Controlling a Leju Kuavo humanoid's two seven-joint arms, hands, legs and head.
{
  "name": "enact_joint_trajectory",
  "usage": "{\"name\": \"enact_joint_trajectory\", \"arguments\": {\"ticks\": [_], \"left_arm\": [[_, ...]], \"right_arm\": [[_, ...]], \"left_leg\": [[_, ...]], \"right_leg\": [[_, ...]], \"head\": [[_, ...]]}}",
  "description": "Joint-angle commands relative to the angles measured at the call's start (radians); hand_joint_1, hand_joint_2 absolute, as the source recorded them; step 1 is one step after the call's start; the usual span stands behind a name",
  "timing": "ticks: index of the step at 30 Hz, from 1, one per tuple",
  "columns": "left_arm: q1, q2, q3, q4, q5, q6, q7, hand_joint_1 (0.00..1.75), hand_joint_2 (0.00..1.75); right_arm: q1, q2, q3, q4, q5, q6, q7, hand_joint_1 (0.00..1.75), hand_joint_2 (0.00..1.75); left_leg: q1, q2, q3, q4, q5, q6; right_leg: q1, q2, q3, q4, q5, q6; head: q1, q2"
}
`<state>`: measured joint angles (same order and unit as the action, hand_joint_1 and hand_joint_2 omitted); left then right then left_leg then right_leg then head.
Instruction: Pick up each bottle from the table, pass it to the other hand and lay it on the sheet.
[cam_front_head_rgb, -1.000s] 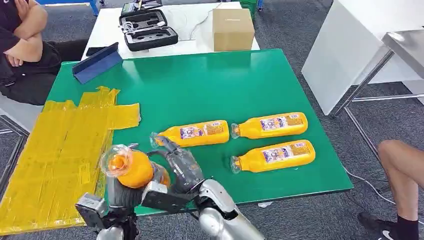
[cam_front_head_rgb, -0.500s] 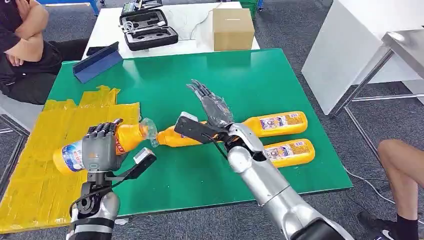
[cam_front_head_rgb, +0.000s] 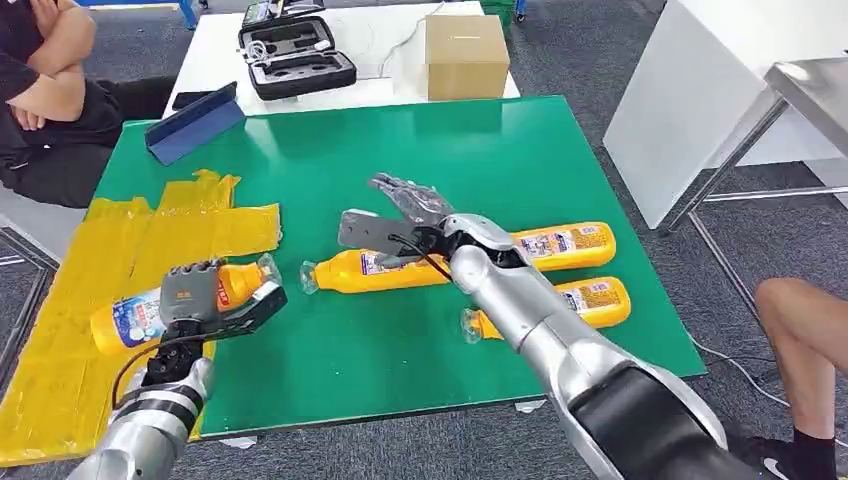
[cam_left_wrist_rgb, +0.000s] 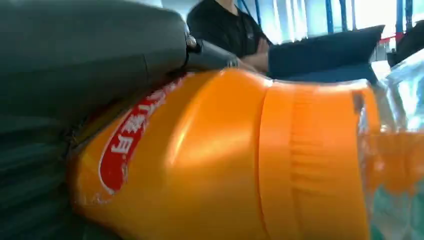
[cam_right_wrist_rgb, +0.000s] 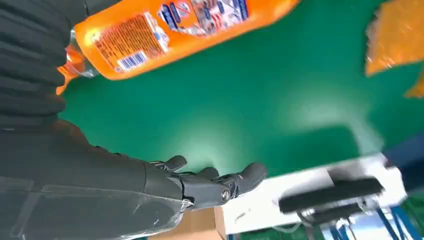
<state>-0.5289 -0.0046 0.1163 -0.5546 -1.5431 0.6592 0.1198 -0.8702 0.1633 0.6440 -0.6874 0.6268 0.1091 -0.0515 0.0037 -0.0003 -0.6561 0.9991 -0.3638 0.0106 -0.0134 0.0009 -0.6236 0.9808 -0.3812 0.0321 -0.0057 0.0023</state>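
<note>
Orange bottle (cam_front_head_rgb: 150, 310) with white-and-blue label and clear neck, gripped around its middle by left hand (cam_front_head_rgb: 195, 298), lying across yellow sheet (cam_front_head_rgb: 120, 260) edge, neck end over green table (cam_front_head_rgb: 400, 150). Red-and-white label patch close up in left wrist view. Right hand (cam_front_head_rgb: 405, 205) empty, fingers spread, above table just beyond middle bottle (cam_front_head_rgb: 375, 270). Two more orange bottles, far bottle (cam_front_head_rgb: 560, 243) and near bottle (cam_front_head_rgb: 590, 298), lying flat on right side, partly behind right arm.
</note>
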Motion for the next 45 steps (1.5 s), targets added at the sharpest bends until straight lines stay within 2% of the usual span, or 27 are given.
{"name": "enact_joint_trajectory", "arguments": {"ticks": [1, 6, 7, 8, 9, 11, 13, 14, 16, 21, 22, 24, 25, 30, 35, 45], "left_arm": [[-0.085, 0.031, 0.014, 0.185, 0.006, -0.033, 0.007, 1.75, 1.75], [-0.098, 0.046, 0.04, 0.215, 0.043, -0.111, -0.025, 1.75, 1.75], [-0.101, 0.044, 0.044, 0.221, 0.055, -0.137, -0.053, 0.09, 1.75], [-0.107, 0.039, 0.063, 0.232, 0.087, -0.184, -0.089, 0.0, 1.75], [-0.119, 0.036, 0.078, 0.24, 0.115, -0.275, -0.115, 0.0, 0.0], [-0.115, 0.018, 0.122, 0.217, 0.223, -0.317, -0.271, 0.0, 0.0], [-0.113, 0.002, 0.138, 0.203, 0.284, -0.348, -0.343, 0.0, 0.0], [-0.109, -0.014, 0.167, 0.179, 0.382, -0.391, -0.438, 0.0, 0.0], [-0.106, -0.038, 0.182, 0.138, 0.514, -0.479, -0.542, 0.0, 0.0], [-0.097, -0.042, 0.146, 0.106, 0.545, -0.498, -0.522, 0.0, 0.0], [-0.093, -0.047, 0.134, 0.089, 0.633, -0.58, -0.607, 0.0, 0.0], [-0.07, -0.06, 0.081, 0.025, 0.728, -0.652, -0.643, 0.0, 0.0], [-0.049, -0.07, 0.054, -0.029, 0.82, -0.733, -0.658, 0.0, 0.0], [0.05, -0.065, -0.089, -0.253, 1.09, -0.877, -0.652, 0.0, 0.0], [0.101, -0.055, -0.187, -0.345, 1.204, -0.889, -0.637, 0.0, 0.0], [0.085, -0.066, -0.253, -0.351, 1.291, -0.936, -0.651, 0.0, 0.0]], "right_arm": [[-0.082, 0.012, 0.067, 0.153, -0.006, 0.009, -0.008, 0.0, 1.75], [-0.087, 0.018, 0.111, 0.206, 0.008, 0.057, 0.001, 0.0, 1.75], [-0.097, 0.017, 0.137, 0.23, 0.023, 0.087, 0.011, 0.0, 1.75], [-0.101, 0.016, 0.148, 0.241, 0.026, 0.102, 0.011, 0.0, 1.75], [-0.11, 0.016, 0.172, 0.261, 0.037, 0.127, 0.01, 0.0, 1.75], [-0.114, 0.015, 0.187, 0.288, 0.03, 0.142, -0.014, 0.0, 1.75], [-0.111, 0.013, 0.193, 0.31, 0.034, 0.127, -0.009, 0.0, 1.75], [-0.111, 0.015, 0.189, 0.328, 0.031, 0.117, -0.003, 0.0, 1.75], [-0.114, 0.014, 0.178, 0.353, 0.022, 0.13, -0.009, 0.0, 1.75], [-0.117, 0.01, 0.177, 0.36, 0.022, 0.128, -0.02, 0.0, 1.75], [-0.117, 0.002, 0.173, 0.365, 0.019, 0.142, -0.009, 0.0, 1.75], [-0.114, -0.012, 0.168, 0.376, 0.025, 0.129, 0.007, 0.0, 1.75], [-0.113, -0.019, 0.171, 0.385, 0.037, 0.123, 0.014, 0.0, 1.75], [-0.106, -0.026, 0.16, 0.406, 0.062, 0.096, 0.032, 0.0, 1.75], [-0.098, -0.03, 0.173, 0.423, 0.133, 0.054, 0.112, 0.0, 1.75], [-0.004, -0.023, 0.21, 0.463, 0.23, 0.081, 0.177, 0.0, 1.75]], "left_leg": [[0.0, 0.0, 0.002, 0.0, -0.001, -0.001], [0.001, 0.001, 0.004, 0.001, -0.002, -0.001], [0.001, 0.002, 0.005, 0.001, -0.002, -0.002], [0.0, 0.001, 0.003, 0.0, -0.001, -0.002], [0.001, 0.001, 0.005, 0.0, -0.001, -0.002], [0.001, 0.001, 0.005, 0.0, 0.0, -0.002], [0.0, 0.0, 0.005, -0.001, 0.001, -0.002], [0.0, -0.001, 0.005, -0.001, 0.002, -0.002], [0.0, -0.003, 0.006, -0.001, 0.001, -0.002], [0.0, -0.004, 0.003, 0.0, 0.004, 0.001], [0.0, -0.003, 0.004, 0.001, 0.003, 0.0], [-0.001, -0.003, 0.002, 0.0, 0.004, 0.0], [0.0, -0.003, 0.002, 0.001, 0.003, 0.0], [0.0, -0.004, 0.003, 0.001, 0.002, 0.0], [0.0, -0.002, 0.0, 0.001, 0.003, 0.001], [0.0, -0.004, 0.0, 0.0, 0.003, 0.0]], "right_leg": [[0.0, 0.0, 0.002, 0.001, -0.001, -0.001], [0.001, 0.001, 0.003, 0.001, -0.001, -0.002], [0.002, 0.002, 0.003, 0.001, -0.002, -0.002], [0.001, 0.001, 0.003, 0.001, -0.001, -0.001], [0.001, 0.001, 0.004, 0.001, -0.001, -0.002], [0.002, 0.001, 0.004, 0.001, -0.001, -0.002], [0.001, 0.0, 0.005, 0.0, 0.0, -0.001], [0.001, 0.0, 0.005, 0.0, 0.0, -0.001], [0.001, -0.001, 0.006, 0.0, 0.0, -0.001], [0.0, -0.002, 0.004, 0.001, 0.002, 0.001], [0.0, -0.002, 0.004, 0.001, 0.001, 0.0], [0.0, -0.001, 0.003, 0.001, 0.002, 0.001], [0.0, -0.001, 0.003, 0.001, 0.002, 0.001], [0.0, -0.003, 0.003, 0.001, 0.002, -0.001], [0.0, -0.002, 0.0, 0.001, 0.002, 0.0], [0.001, -0.004, 0.001, -0.001, 0.003, 0.0]], "head": [[0.0, 0.0], [0.0, 0.0], [0.0, 0.0], [0.0, 0.0], [0.0, 0.0], [-0.001, 0.0], [0.0, 0.0], [-0.001, 0.0], [-0.001, 0.0], [0.0, 0.0], [0.0, 0.0], [0.0, 0.0], [0.0, 0.0], [0.0, 0.0], [0.0, 0.0], [0.0, 0.0]]}}
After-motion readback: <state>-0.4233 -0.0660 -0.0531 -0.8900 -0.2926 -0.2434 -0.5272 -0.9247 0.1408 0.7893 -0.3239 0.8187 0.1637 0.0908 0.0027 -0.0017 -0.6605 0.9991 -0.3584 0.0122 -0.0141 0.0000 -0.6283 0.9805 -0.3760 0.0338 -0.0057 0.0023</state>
